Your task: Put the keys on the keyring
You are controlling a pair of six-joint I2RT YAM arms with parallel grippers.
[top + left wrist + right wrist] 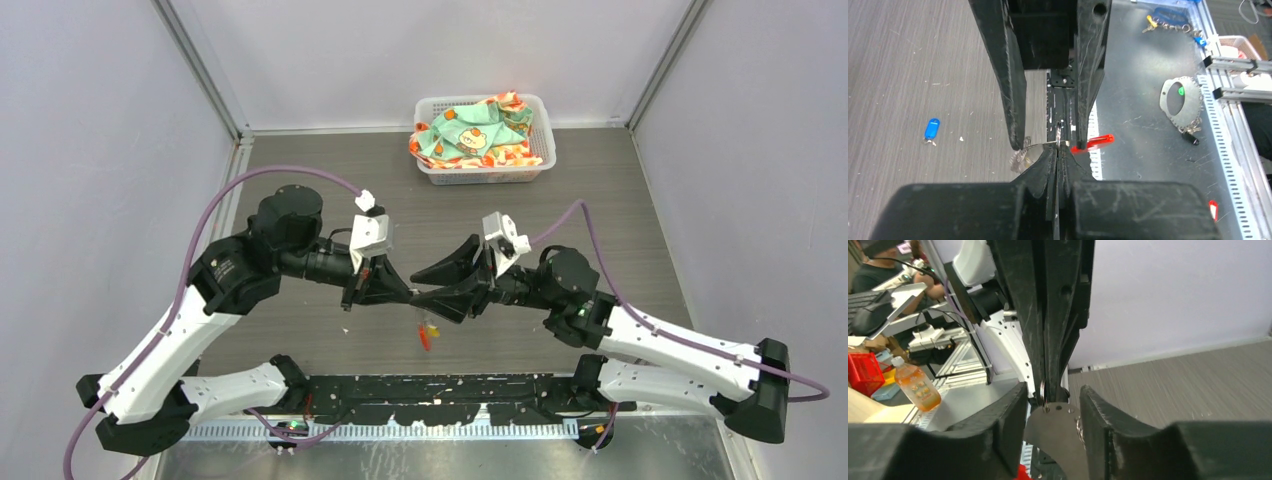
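- Left fingers [1043, 172] are pressed fully together. They pinch the thin wire of the keyring [1042, 391] at their tips.
- Right fingers [1008, 420] stand parted, straddling the left tips from the opposite side. A flat metal piece [1055, 430] hanging from the ring sits in their gap. Whether they touch it cannot be told, and no firm grip is visible.
- The keyring hangs in the air between the two arms, above the table [908, 60]. Its red tag [1094, 143] sticks out to one side just beyond the left tips.
- The blue key [931, 129] lies flat on the table, well apart from the ring. The yellow key can be seen beside the red tag in the top view.
- Hazard: the ring appears to be carried by the left pinch alone. A thin round wire between flat pads could rotate or slip out, dropping the bunch.
- Hazard: the two sets of fingers interleave closely. Any sideways correction may knock them together and jar the ring loose.
- Hazard: if the right fingers close off-centre, they could catch the hanging piece or the tag instead of the wire.
- Hazard: the blue key is small and lies flat, so a pick may scrape the table or push it away.
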